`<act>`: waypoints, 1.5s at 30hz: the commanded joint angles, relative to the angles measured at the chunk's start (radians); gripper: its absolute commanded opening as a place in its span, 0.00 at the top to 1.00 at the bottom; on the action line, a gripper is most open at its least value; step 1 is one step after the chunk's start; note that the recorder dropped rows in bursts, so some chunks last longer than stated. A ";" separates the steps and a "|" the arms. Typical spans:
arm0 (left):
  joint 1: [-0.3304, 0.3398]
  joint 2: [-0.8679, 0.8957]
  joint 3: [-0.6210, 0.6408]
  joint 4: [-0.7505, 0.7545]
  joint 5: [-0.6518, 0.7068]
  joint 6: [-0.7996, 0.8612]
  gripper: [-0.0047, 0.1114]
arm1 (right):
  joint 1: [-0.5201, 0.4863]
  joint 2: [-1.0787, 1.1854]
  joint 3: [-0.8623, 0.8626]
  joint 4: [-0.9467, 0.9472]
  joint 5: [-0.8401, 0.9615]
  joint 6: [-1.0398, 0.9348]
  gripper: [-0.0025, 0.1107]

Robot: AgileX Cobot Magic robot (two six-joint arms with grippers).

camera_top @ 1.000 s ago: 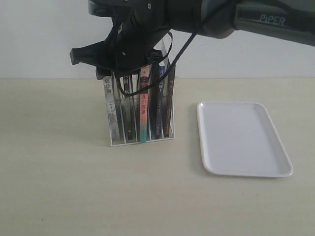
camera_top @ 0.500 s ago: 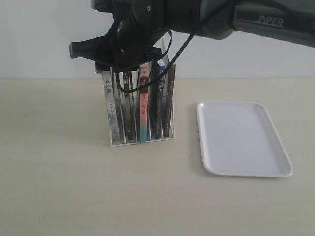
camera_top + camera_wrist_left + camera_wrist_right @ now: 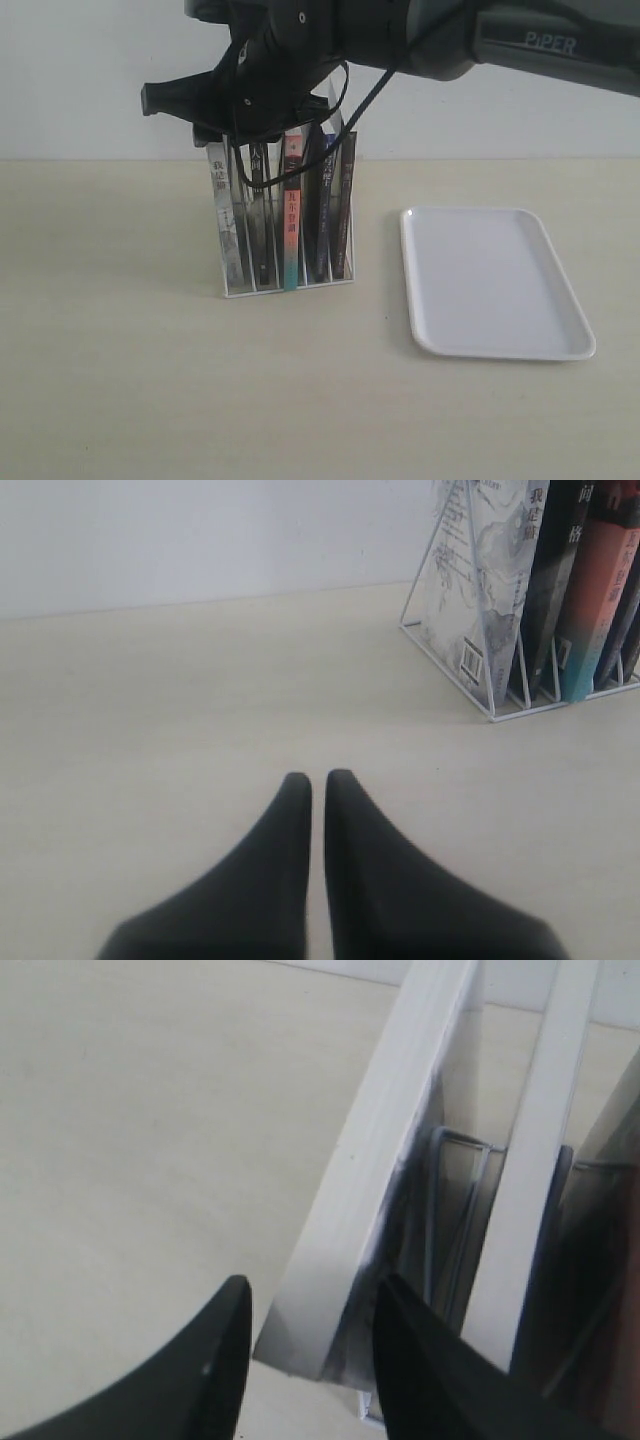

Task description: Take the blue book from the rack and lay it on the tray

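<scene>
- Toward the far edge of the table (image 3: 120, 380), left of its middle, the rack (image 3: 226, 290) stands with its books upright. The blue book (image 3: 327, 200) sits in a slot near the rack's right end, its spine facing the near edge.
- The tray (image 3: 490, 280) lies flat toward the right edge, well apart from the rack, with nothing on it.
- The right gripper (image 3: 312, 1280) hangs over the top of the rack, its fingers narrowly apart, one on each side of a book's pale page edge.
- Only that page edge shows, so I cannot tell whether this is the blue book or whether the pads are pressing it.
- The left gripper (image 3: 317, 776) is low over the table on the rack's left side, its fingers drawn almost together around nothing.
- The step in hand looks like the grasp at the rack; the book is not yet out.
- The next move calls for a firm pinch on the thin paperback and a straight lift clear of the dividers without dragging its neighbours. After that comes a carry toward the right edge, turning the book flat.
</scene>
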State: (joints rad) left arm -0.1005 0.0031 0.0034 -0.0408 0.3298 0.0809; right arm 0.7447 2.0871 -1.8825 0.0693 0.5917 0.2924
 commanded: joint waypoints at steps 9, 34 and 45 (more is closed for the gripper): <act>0.000 -0.003 -0.003 0.001 -0.015 -0.007 0.92 | -0.007 0.068 -0.140 -0.014 0.093 0.002 0.63; 0.000 -0.003 -0.003 0.001 -0.015 -0.007 0.92 | -0.007 0.097 -0.157 -0.064 0.155 0.069 0.79; 0.000 -0.003 -0.003 0.001 -0.015 -0.007 0.92 | -0.001 0.097 -0.258 -0.123 0.257 0.060 0.94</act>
State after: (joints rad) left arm -0.1005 0.0031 0.0034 -0.0408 0.3298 0.0809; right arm 0.7406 2.1942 -2.1093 -0.0338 0.8600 0.3521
